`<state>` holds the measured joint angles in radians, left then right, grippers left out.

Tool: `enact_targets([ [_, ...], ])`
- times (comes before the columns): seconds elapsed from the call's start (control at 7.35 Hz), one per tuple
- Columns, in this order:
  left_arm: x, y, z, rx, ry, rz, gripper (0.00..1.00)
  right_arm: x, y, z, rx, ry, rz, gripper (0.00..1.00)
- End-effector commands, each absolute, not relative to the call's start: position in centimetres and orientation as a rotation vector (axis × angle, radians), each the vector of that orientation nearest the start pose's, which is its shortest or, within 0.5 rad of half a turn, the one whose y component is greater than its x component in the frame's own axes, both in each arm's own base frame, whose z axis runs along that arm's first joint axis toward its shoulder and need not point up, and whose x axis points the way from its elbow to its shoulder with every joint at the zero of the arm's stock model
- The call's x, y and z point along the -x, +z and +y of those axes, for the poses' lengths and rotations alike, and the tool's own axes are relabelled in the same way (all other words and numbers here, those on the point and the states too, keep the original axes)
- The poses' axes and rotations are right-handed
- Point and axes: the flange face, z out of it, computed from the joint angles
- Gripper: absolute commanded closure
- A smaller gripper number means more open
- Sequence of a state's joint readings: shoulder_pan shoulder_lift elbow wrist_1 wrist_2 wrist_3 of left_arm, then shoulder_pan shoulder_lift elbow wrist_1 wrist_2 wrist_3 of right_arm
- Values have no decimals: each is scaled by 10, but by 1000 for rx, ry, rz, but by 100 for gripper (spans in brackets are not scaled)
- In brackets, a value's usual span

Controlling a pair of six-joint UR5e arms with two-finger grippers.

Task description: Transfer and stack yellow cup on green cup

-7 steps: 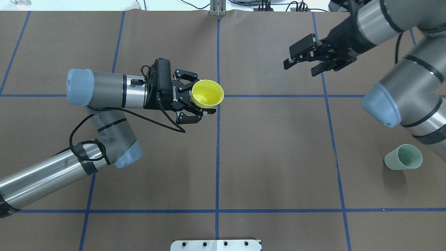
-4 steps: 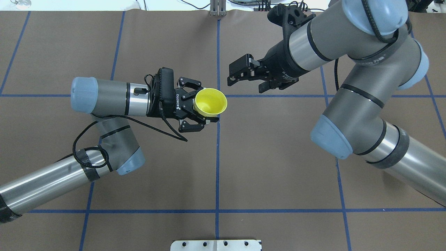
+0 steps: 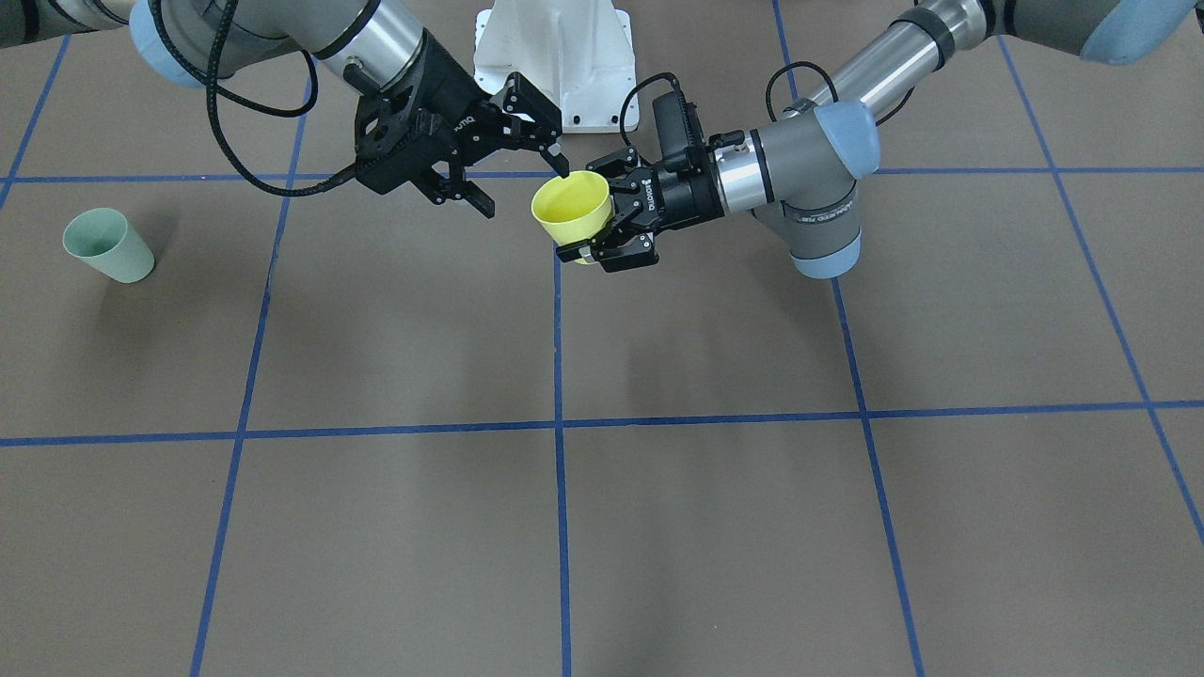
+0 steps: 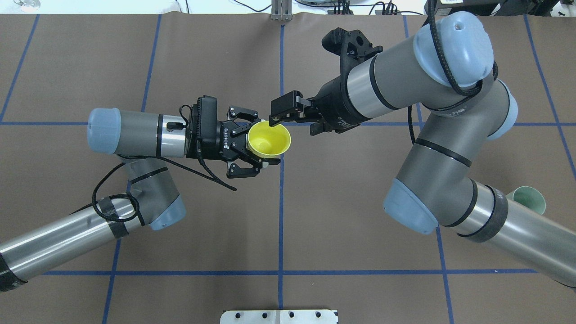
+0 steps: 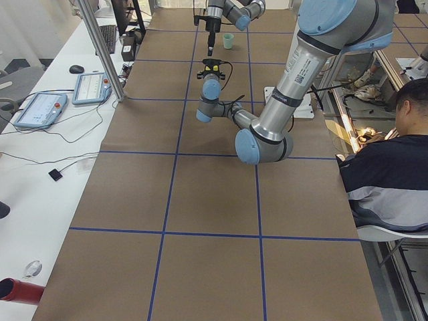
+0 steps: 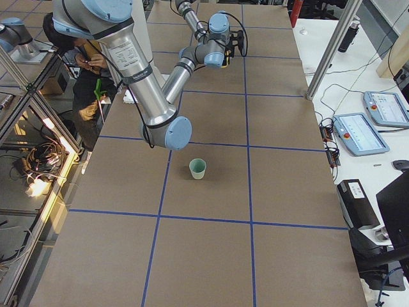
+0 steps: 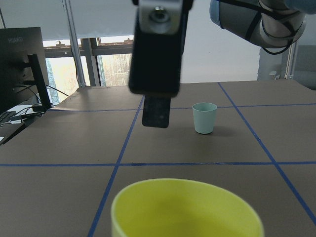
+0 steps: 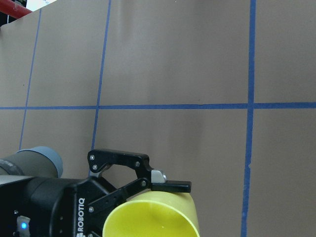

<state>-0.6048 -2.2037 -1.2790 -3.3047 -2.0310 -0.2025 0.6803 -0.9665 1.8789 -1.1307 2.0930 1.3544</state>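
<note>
At table centre, pinching yellow cup (image 4: 269, 138) in left gripper (image 4: 264, 141). Swung right gripper (image 4: 292, 124) in since a second ago, spread wide, up to the rim. Looks set for handover toward green cup (image 4: 529, 198).

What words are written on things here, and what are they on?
"ROBOTIQ": on the black left gripper holding the bright yellow plastic cup.
"HUAWEI": on the black monitor in the left wrist view.
Print on the grey right arm, at its joint: too blurred to read.

Yellow cup (image 8: 148, 220) in left end effector (image 8: 165, 215)
</note>
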Motion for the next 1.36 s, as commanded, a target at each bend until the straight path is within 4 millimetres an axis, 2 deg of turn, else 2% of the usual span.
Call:
enact_targets([
  [0.0,-489,260,-442,-1638,934,1438,86,408,132,-434,-199,72,-1346,0],
  [1.22,-493,248,-446,-1601,920,1431,87,453,138,-414,-151,90,-1221,1],
])
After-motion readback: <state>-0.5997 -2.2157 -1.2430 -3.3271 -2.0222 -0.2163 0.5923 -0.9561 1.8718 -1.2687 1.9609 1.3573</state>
